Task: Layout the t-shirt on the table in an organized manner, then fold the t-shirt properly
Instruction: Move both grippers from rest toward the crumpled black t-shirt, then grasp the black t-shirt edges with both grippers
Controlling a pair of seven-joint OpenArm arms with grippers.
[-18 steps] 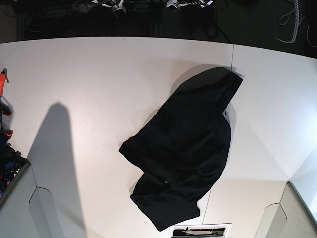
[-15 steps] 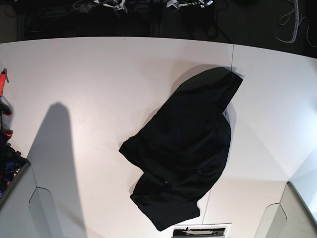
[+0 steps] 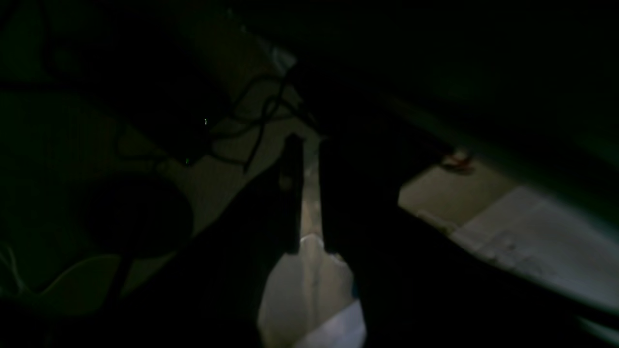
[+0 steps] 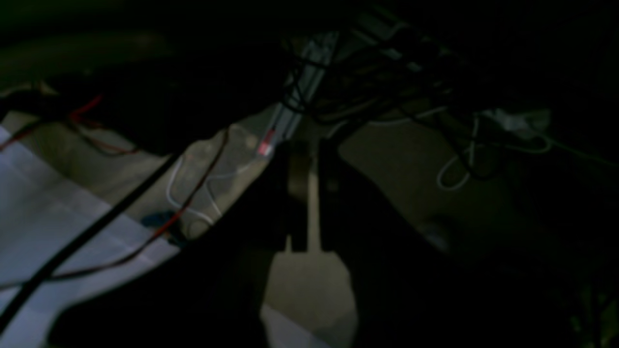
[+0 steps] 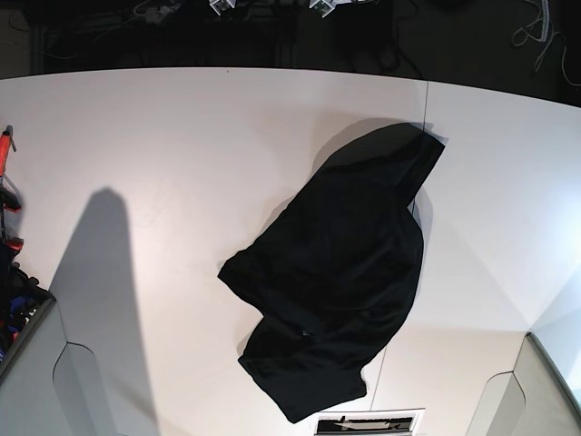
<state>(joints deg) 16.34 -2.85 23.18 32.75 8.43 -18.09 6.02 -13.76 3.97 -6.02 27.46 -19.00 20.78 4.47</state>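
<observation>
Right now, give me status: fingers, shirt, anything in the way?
Both grippers off the table, holding nothing: left slightly parted, right near shut. Shirt bunched in a heap on the table, not laid out. Nothing on or around it.

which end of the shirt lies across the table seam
The far, narrow end of the shirt, at the upper right in the base view. It overlaps the dark seam of the table; the wide near end also meets it lower down.

T-shirt (image 5: 340,272): one, black, crumpled
Table (image 5: 182,136): one, white
Left gripper (image 3: 309,193): one
Right gripper (image 4: 309,193): one
</observation>
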